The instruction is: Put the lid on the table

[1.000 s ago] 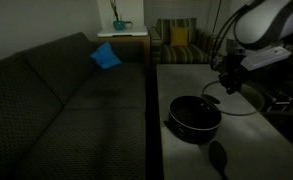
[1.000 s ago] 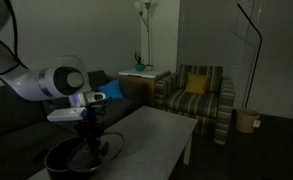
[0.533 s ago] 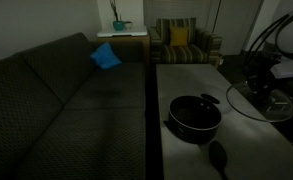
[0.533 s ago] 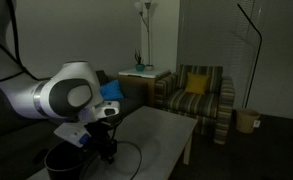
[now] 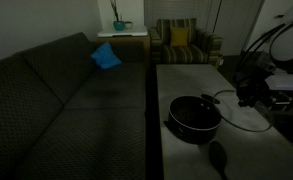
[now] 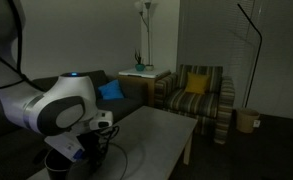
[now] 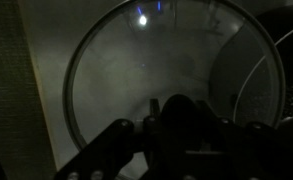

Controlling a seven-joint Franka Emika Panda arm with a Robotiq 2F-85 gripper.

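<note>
- We see one gripper (image 7: 174,108) in the wrist view. It comes in from the bottom edge, with its two fingers drawn together on the middle of the lid (image 7: 136,65); the dark round knob shows between them.
- There is one lid, see-through with a thin rim, and it fills most of the wrist view. The pale grey table top shows through it.
- In an exterior view the gripper (image 5: 248,97) sits at the right side of the table (image 5: 186,80), with the lid (image 5: 231,116) spread below it. It is over the table top and just right of the pot. The rim does not touch the top but hangs above it.
- One black round pot (image 5: 194,117) stands uncovered on the table, left of the lid.
- One small black spoon (image 5: 218,157) lies on the table nearer to us than the pot, apart from it.
- In an exterior view one arm (image 6: 56,105), white and bulky, bends down over the near left end of the table.
- One long dark couch (image 5: 76,100) runs along the left of the table, and on its far end lies one blue cushion (image 5: 106,57).
- Past the far end of the table stands one striped armchair (image 5: 208,45) holding one yellow cushion (image 5: 179,37). That makes two cushions in all.
- One small white side table (image 5: 126,36) stands between couch and armchair, with one plant (image 5: 117,15) on it.
</note>
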